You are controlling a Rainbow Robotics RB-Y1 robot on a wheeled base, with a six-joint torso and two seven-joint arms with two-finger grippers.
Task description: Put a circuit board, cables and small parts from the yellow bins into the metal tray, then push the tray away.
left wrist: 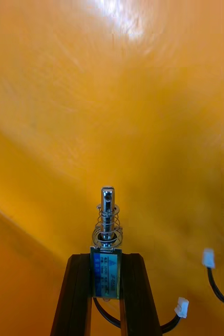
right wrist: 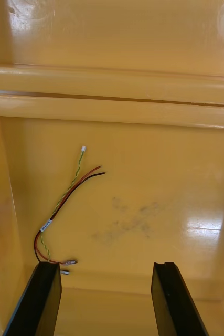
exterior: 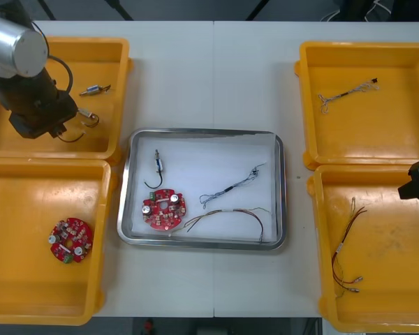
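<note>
Gripping a small part (left wrist: pixel 107 220) by its blue-labelled body, the left tool (left wrist: pixel 106 260) is clenched on it inside the far left bin (exterior: pixel 119 98). The part's spring and pin stick out past the fingertips, and a black lead (left wrist: pixel 104 312) with a white plug curls from under it. Two more parts lie in that bin, one (exterior: pixel 94 89) toward the far wall and one (exterior: pixel 88 114) just beside the tool. The near left bin (exterior: pixel 105 279) holds a spare board (exterior: pixel 71 240).

The tray (exterior: pixel 126 209) sits mid-bench (exterior: pixel 216 84) between the bins, white inside. In it lie a board (exterior: pixel 163 209) at the near left corner, a wired part (exterior: pixel 157 166) beyond it, a blue and white cable (exterior: pixel 234 185) toward the right, and a thin red cable (exterior: pixel 227 215) along the near side.

The right tool (right wrist: pixel 106 268) hangs released, fingers well apart, over the near right bin (exterior: pixel 321 230), where a red and yellow cable (right wrist: pixel 64 210) lies. The far right bin (exterior: pixel 304 105) holds a twisted cable (exterior: pixel 346 92).
</note>
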